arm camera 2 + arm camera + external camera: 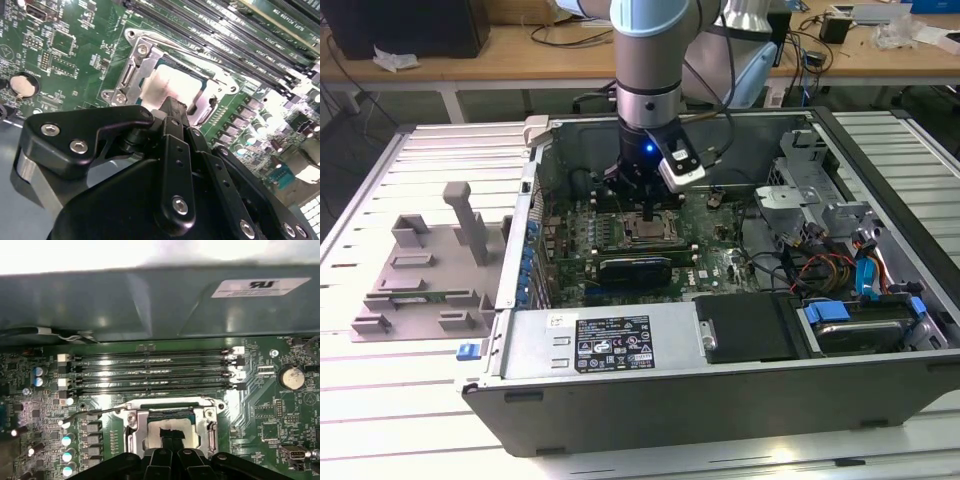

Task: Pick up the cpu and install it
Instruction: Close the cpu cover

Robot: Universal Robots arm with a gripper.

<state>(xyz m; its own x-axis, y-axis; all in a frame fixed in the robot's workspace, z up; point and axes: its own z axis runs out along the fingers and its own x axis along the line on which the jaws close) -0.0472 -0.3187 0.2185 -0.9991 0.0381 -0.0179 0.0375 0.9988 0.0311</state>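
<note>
The cpu point(162, 82) lies flat inside the metal-framed socket point(131, 70) on the green motherboard, its silvery top showing through the frame's window. In the first wrist view the cpu point(172, 424) sits partly behind my fingers. My gripper point(172, 104) hangs straight over it, fingers drawn together with nothing between them, tips at or just above the chip's top. In the exterior view the gripper point(648, 207) reaches down into the open computer case above the socket point(648, 233). A thin wire lever point(95, 413) juts out beside the socket frame.
Memory slots point(150, 372) run alongside the socket, close to the case wall point(150, 300). A grey plastic tray with upright blocks point(420, 265) lies on the table at the exterior view's left. Drives and cables point(850, 280) fill the case's right end.
</note>
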